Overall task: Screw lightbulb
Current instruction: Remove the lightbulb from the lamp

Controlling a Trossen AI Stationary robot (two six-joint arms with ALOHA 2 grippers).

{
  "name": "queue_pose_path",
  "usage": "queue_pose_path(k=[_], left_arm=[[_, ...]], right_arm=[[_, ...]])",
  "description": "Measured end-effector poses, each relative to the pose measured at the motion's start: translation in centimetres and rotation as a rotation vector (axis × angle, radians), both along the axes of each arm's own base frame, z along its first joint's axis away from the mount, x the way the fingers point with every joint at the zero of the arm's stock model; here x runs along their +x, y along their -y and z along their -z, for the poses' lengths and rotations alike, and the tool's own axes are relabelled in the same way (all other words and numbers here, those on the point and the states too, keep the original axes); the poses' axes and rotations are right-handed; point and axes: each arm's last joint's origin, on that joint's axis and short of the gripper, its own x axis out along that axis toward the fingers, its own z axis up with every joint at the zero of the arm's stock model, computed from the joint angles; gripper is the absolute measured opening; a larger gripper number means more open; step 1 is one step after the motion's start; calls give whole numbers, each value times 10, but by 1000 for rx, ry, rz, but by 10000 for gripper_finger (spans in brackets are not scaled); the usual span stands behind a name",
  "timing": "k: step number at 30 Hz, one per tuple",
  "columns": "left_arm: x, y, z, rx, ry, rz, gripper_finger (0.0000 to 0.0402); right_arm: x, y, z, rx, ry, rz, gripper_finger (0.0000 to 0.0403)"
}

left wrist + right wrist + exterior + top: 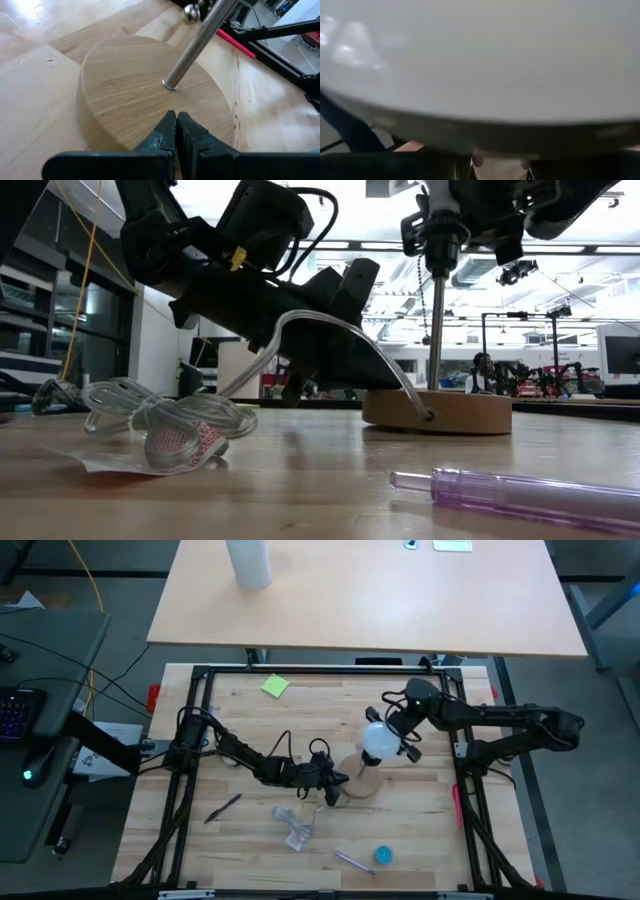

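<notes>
Wooden disc base (437, 412) being seen on table (300, 490), metal rod (436, 330) rising upright; dark arm (260, 290) being held low beside; purple tube (520, 492) lying foreground.

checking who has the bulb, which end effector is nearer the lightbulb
Right. The right end effector is shut on the lightbulb above the wooden base; the left end effector is shut, pressing that base's edge below.

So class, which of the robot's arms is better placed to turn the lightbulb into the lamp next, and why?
The right. The right gripper is already closed on the lightbulb above the lamp's wooden base. The left gripper is shut and pressed on that base, steadying it.
</notes>
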Motion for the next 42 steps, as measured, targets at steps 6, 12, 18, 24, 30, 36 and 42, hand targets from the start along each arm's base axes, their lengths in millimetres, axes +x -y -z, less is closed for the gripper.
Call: queue_pose_path(k=[6, 12, 18, 24, 30, 36, 42], left_arm=[[-1, -2, 2, 1, -17, -11, 0], [-1, -4, 2, 6, -26, -7, 0], [-1, -4, 2, 12, -28, 1, 0], [-1, -4, 2, 19, -30, 10, 0], [-1, -3, 3, 20, -33, 34, 0], [0, -3, 2, 36, -34, 47, 0], [0, -3, 2, 41, -28, 52, 0]], right_arm=[[4, 1, 2, 73, -99, 89, 168], [5, 1, -8, 147, -109, 134, 239], [0, 1, -12, 148, -107, 157, 249], [-18, -2, -10, 69, -194, 268, 250], [-43, -8, -10, 19, -324, 401, 251], [-61, -33, -14, 97, -463, 581, 252], [-59, -71, -21, 161, -419, 859, 252]])
